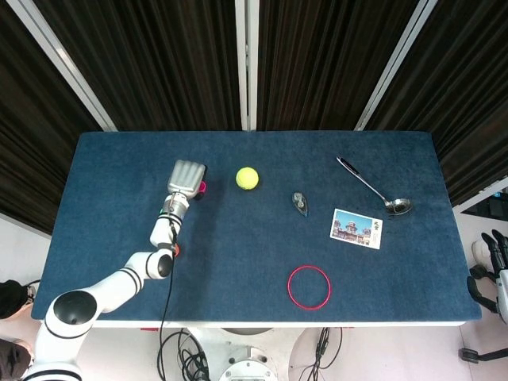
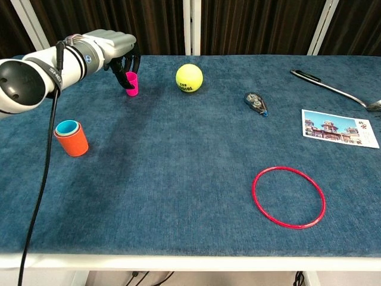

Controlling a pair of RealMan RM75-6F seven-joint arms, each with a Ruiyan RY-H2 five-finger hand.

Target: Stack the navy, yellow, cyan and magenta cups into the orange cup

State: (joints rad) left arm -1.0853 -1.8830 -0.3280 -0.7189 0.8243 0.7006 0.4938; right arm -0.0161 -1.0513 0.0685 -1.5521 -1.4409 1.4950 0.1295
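My left hand (image 2: pixel 115 49) reaches over the far left of the table, and its dark fingers wrap around the small magenta cup (image 2: pixel 131 83), which stands roughly upright at the cloth. From above, the left hand (image 1: pixel 186 178) covers most of the magenta cup (image 1: pixel 202 188). The orange cup (image 2: pixel 72 139) stands nearer me on the left with the cyan cup (image 2: pixel 66 126) nested inside it; whatever lies under the cyan cup is hidden. My right hand (image 1: pixel 495 252) hangs off the table's right edge, holding nothing, with its fingers extended.
A yellow tennis ball (image 2: pixel 189 77) lies just right of the magenta cup. Further right are a small tape dispenser (image 2: pixel 256 103), a metal ladle (image 2: pixel 333 89), a postcard (image 2: pixel 339 128) and a red ring (image 2: pixel 289 196). My left forearm (image 2: pixel 30 77) crosses above the orange cup.
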